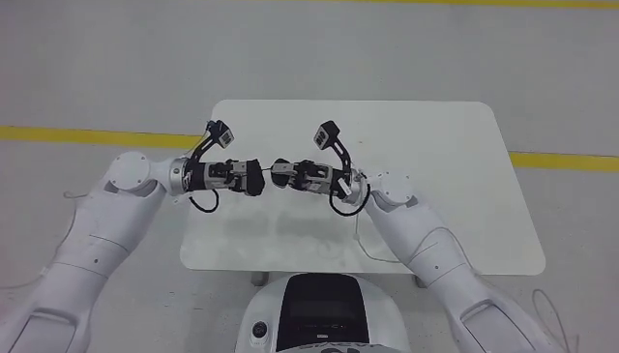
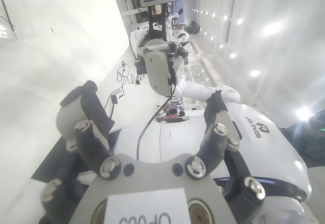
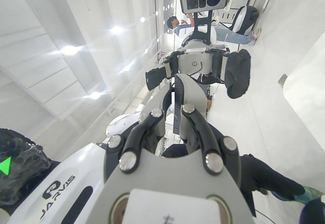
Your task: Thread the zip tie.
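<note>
Right wrist view gives us the clearest read. The right claw (image 3: 179,78) is clamped on the zip tie (image 3: 177,103), a thin dark line curving from the fingertips toward the left claw (image 3: 195,78), whose fingers stand wide apart. In the top view both claws meet left of centre, above the white surface (image 1: 435,140). We judge the step in hand to be presenting the strap for threading, though we cannot make out the tie's head. Next, the left claw should close squarely on the free end.
</note>
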Controlling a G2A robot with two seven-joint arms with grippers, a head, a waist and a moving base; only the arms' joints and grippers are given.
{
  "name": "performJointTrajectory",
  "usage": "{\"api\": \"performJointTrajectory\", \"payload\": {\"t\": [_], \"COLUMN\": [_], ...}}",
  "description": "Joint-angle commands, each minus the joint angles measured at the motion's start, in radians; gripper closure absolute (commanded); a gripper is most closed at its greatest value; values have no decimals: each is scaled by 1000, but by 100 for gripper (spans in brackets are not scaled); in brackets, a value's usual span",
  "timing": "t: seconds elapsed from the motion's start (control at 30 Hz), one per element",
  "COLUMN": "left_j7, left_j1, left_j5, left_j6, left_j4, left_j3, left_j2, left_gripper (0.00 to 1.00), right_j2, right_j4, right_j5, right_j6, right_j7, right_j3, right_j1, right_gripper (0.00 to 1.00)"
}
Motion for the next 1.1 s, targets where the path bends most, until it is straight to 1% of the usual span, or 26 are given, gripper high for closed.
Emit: {"api": "performJointTrajectory", "payload": {"t": [0.0,0.1,0.2,0.33,0.47,0.6,0.7,0.9,1.07], "left_j7": [-4,-18,-54,-54,-54,-54,-54,-54,-54], "left_j1": [-1,-1,-4,-14,-25,-41,-50,-62,-67], "left_j5": [-5,-21,-64,-71,-82,-96,-109,-131,-146], "left_j6": [0,-1,0,5,5,-6,-15,-27,-27], "left_j4": [4,6,15,11,10,36,47,48,31], "left_j3": [-2,-1,0,25,59,84,100,130,150], "left_j2": [0,-1,-3,-3,4,10,14,22,29], "left_gripper": [0,0,0,0,0,0,0,0,0], "right_j2": [2,5,6,5,4,5,8,11,13], "right_j4": [-4,-11,-15,-11,-5,-1,1,-4,-5], "right_j5": [3,11,19,23,28,32,34,35,38], "right_j6": [0,-2,1,0,-3,-10,-15,-18,-22], "right_j7": [3,10,21,24,24,23,22,17,13], "right_j3": [3,5,0,-11,-18,-21,-17,-16,-19], "right_j1": [-3,-7,-7,-2,4,6,5,2,1], "right_gripper": [100,100,100,100,100,100,100,100,100]}}
